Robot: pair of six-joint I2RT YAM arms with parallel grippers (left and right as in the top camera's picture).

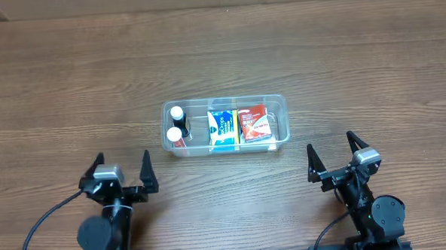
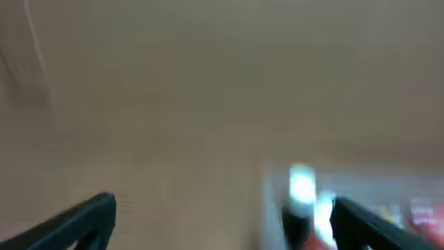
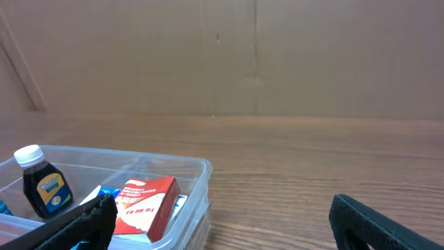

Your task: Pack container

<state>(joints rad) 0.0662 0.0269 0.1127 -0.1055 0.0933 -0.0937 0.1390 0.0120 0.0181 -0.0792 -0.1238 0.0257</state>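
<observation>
The clear plastic container (image 1: pixel 278 102) sits at the table's middle. It holds a small dark bottle and a small red bottle with white caps (image 1: pixel 176 124) at its left end, a blue box (image 1: pixel 222 127) and a red box (image 1: pixel 254 124). The container (image 3: pixel 198 169), the red box (image 3: pixel 144 203) and one bottle (image 3: pixel 43 184) show in the right wrist view. My left gripper (image 1: pixel 121 168) is open and empty near the front left. My right gripper (image 1: pixel 334 155) is open and empty at the front right. The left wrist view is blurred; a white-capped bottle (image 2: pixel 301 189) shows by my right finger.
The wooden table (image 1: pixel 70 86) stretches around the container on all sides. A brown cardboard wall (image 3: pixel 222 55) stands behind the table's far edge.
</observation>
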